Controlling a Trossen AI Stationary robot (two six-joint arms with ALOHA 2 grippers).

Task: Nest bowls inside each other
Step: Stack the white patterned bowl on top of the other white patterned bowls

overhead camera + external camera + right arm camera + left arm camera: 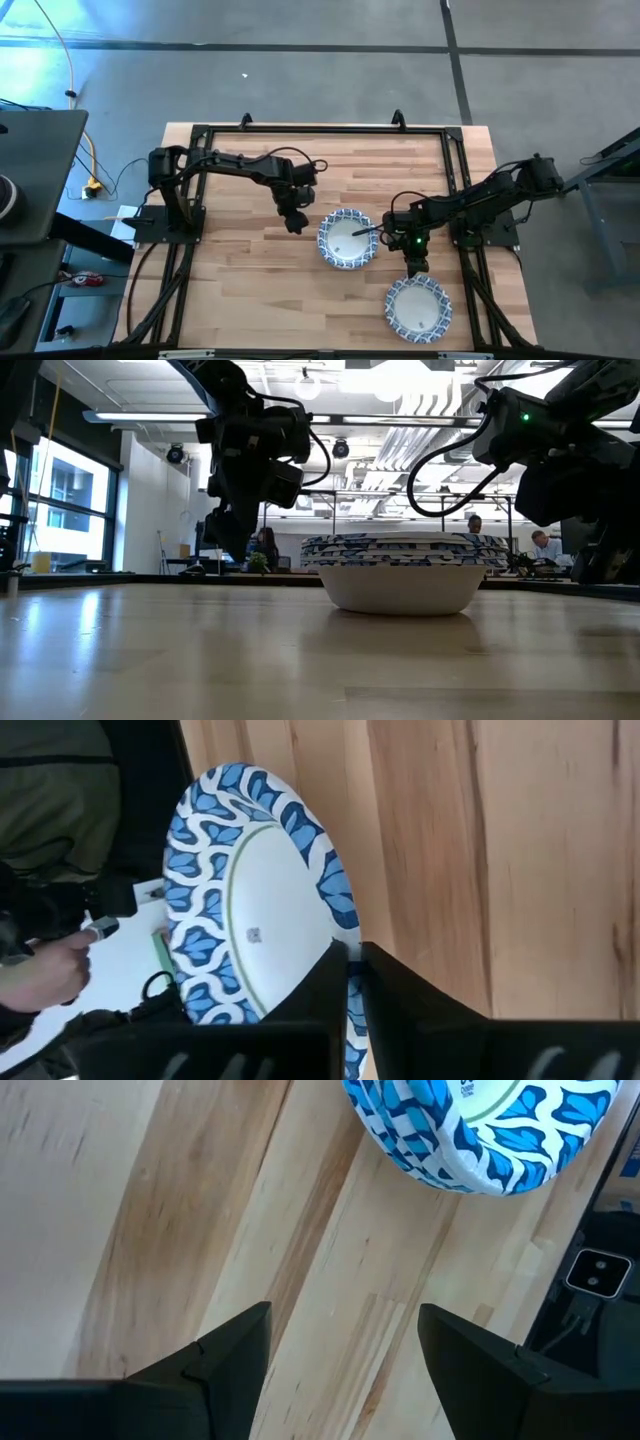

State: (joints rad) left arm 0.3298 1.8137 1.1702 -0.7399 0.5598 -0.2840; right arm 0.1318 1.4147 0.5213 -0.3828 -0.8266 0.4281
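Right gripper pinches the rim of the near bowl, which lies at the table's front right. Lift it level and centre it over the middle stack before you release. Bowls are white inside with blue-patterned rims. Left gripper waits beside the stack, fingers spread.
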